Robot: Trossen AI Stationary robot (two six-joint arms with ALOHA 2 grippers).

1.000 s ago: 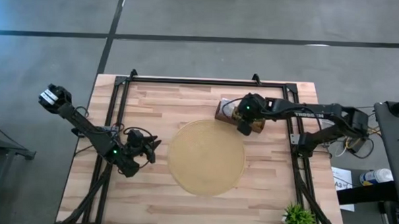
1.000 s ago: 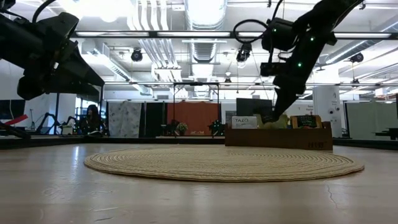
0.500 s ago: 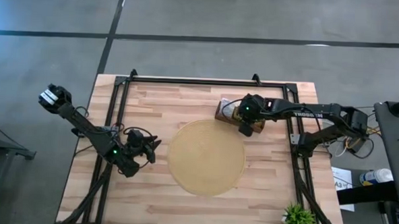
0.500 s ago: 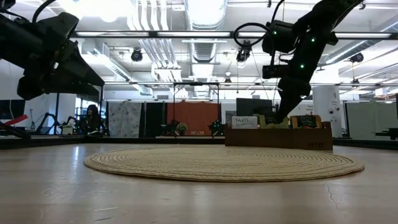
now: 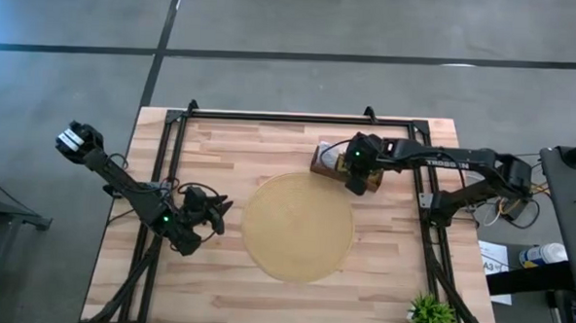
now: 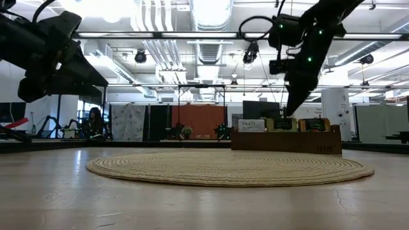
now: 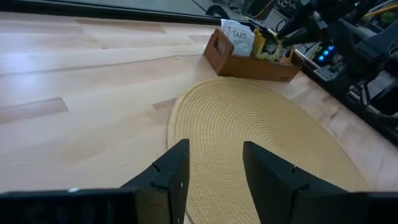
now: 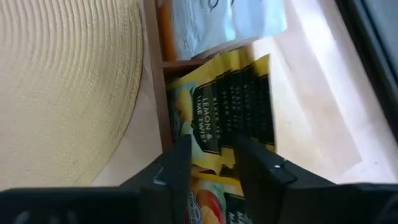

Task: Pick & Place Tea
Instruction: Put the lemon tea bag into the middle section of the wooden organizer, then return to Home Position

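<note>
The right gripper (image 8: pixel 208 162), jaws parted, hovers over 1 yellow sachet (image 8: pixel 233 106) in 1 wooden box (image 7: pixel 249 62); the left gripper (image 7: pixel 214 180) waits open beside 1 mat (image 5: pixel 298 228).

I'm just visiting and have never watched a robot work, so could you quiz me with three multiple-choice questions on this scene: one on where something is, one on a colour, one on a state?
1. Where is the right gripper?
A. Over the wooden box
B. Over the middle of the mat
C. Beside the potted plant

2. What colour is the sachet nearest its fingers?
A. Blue
B. Yellow with dark green
C. Pink

3. How does the round mat look?
A. Piled with sachets
B. Rolled up
C. Flat and bare

Answers:
1. A: the high view shows it above the wooden box at the mat's far edge, while the left gripper waits by the mat's other side.
2. B: the right wrist view shows yellow paper with a dark green panel.
3. C: high and low views show nothing on it.
</note>
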